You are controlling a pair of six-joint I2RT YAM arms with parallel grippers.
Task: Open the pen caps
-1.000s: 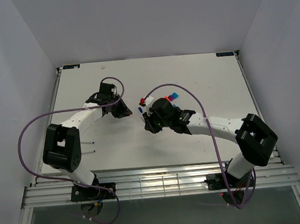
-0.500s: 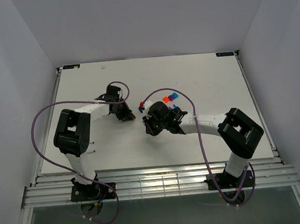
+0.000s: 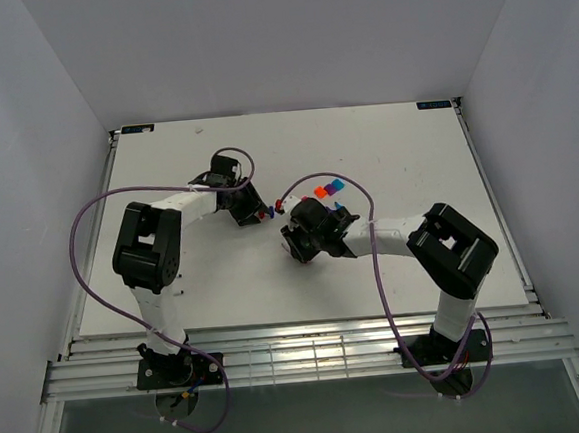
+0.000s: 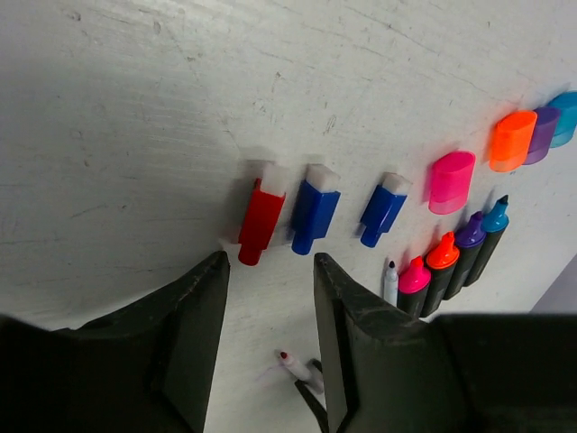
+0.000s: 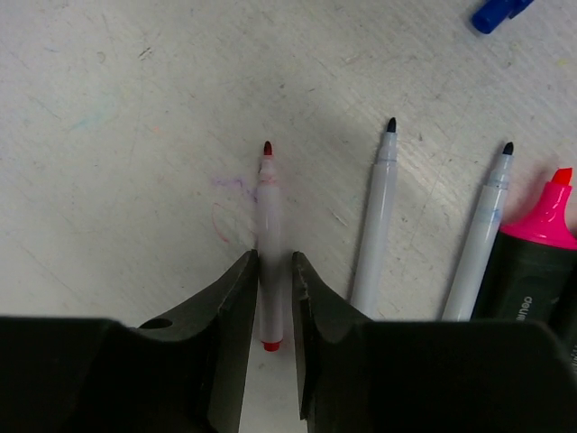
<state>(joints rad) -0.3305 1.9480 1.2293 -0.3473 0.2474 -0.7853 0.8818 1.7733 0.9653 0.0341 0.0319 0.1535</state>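
Observation:
My right gripper (image 5: 271, 260) is opening around a thin white pen (image 5: 269, 212) with a bare red tip, low over the table. My left gripper (image 4: 270, 263) is open and empty, just short of a red cap (image 4: 260, 219) and two blue caps (image 4: 315, 209) lying loose. Pink (image 4: 452, 181), orange (image 4: 512, 139), purple (image 4: 543, 133) and cyan (image 4: 566, 115) caps lie further on. In the top view the left gripper (image 3: 254, 212) and right gripper (image 3: 288, 229) are close together at mid-table, with the red and blue caps (image 3: 266, 214) between them.
Several uncapped black markers (image 4: 446, 271) with pink, orange, purple and cyan tips lie in a row. Two more bare white pens (image 5: 377, 225) and a pink marker (image 5: 541, 244) lie right of the red-tipped pen. Purple cables loop over both arms (image 3: 373, 260).
My left gripper has moved right, up to the red and blue caps. My right arm has folded in, its gripper staying near the caps.

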